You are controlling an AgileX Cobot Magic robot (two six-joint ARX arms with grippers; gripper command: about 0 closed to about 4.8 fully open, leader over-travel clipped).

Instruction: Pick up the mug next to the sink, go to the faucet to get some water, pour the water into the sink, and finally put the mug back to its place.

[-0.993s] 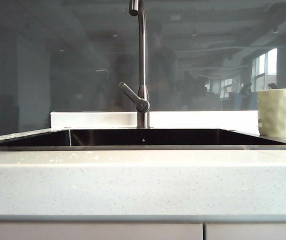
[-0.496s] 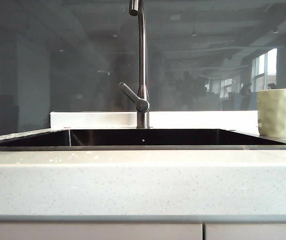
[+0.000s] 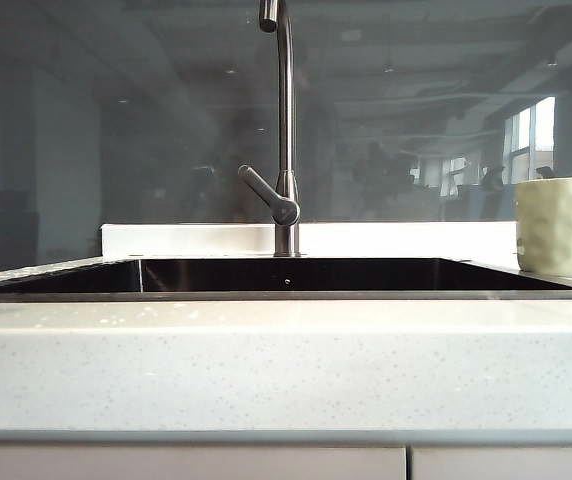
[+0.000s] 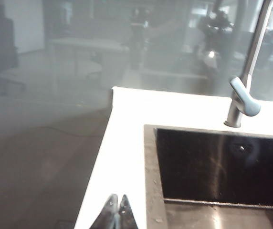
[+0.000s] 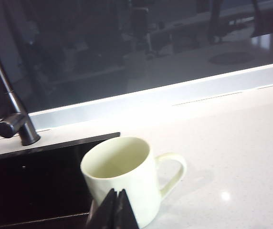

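Only the left gripper moved: mug upright (both grippers closed).

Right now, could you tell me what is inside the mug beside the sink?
The mug looks empty: its pale inner wall shows, with no water visible. Its bottom is hidden by the near rim and the shut right gripper.

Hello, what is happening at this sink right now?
Nothing is being handled at this moment. The mug stands upright on the counter beside the sink, and it looks empty. The faucet shows no running water. The right hand is shut and hovers close in front of the mug, holding nothing. The left hand is shut too, above the counter at the sink's other side.
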